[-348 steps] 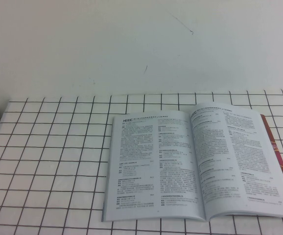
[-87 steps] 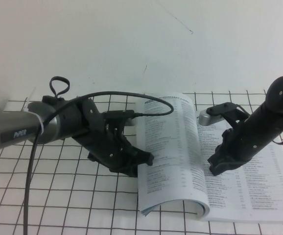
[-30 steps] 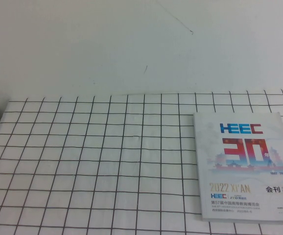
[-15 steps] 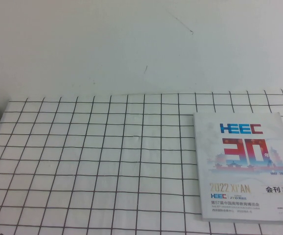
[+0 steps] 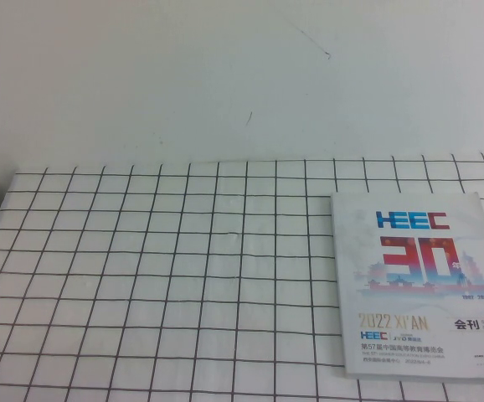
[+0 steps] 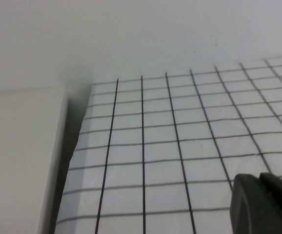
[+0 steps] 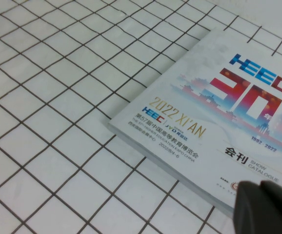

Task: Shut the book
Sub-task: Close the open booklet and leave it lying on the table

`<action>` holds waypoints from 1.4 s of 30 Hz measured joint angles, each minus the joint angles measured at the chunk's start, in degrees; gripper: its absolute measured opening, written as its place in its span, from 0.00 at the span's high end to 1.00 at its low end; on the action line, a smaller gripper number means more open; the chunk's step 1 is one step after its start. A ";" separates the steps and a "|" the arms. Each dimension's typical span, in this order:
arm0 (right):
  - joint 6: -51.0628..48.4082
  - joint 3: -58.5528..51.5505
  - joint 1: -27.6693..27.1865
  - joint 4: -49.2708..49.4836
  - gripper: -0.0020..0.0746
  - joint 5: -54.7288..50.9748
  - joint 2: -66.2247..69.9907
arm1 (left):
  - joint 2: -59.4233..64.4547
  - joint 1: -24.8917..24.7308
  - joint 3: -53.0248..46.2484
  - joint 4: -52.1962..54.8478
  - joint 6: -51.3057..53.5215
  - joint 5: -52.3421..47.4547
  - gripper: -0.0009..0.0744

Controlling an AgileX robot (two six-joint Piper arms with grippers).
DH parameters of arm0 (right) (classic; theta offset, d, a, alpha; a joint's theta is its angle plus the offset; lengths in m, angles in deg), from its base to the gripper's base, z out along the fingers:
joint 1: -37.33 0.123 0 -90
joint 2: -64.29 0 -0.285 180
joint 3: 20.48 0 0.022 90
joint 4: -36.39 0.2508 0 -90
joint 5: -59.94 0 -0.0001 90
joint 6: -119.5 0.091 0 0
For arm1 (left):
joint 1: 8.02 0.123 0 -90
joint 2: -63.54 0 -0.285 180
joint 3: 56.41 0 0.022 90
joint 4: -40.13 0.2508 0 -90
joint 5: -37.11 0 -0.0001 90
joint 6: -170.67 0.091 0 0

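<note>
I judge the closed book (image 5: pixel 418 285) light, floppy and slick; grip its edge. The right end effector (image 7: pixel 268 207) is beside it, the left end effector (image 6: pixel 265 202) well apart; I cannot tell either's state.

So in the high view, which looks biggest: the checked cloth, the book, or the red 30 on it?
1. checked cloth
2. book
3. red 30
Neither pincer shows there; the wrist views put the left pincer over bare cloth and the right pincer by the book.
</note>
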 joint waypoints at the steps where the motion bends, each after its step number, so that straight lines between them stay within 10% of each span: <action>1: 0.00 0.00 0.00 0.00 0.98 0.00 0.00 | -0.03 0.73 -0.62 0.00 0.00 -0.18 0.99; 32: 0.36 -1.12 -2.27 -2.51 0.98 4.23 -6.41 | -0.21 2.01 -0.79 0.00 -0.15 -5.16 0.99; 42: 25.15 -14.72 -2.90 -17.73 0.98 26.55 -13.17 | -0.30 2.01 -0.79 0.00 -0.15 -5.16 0.99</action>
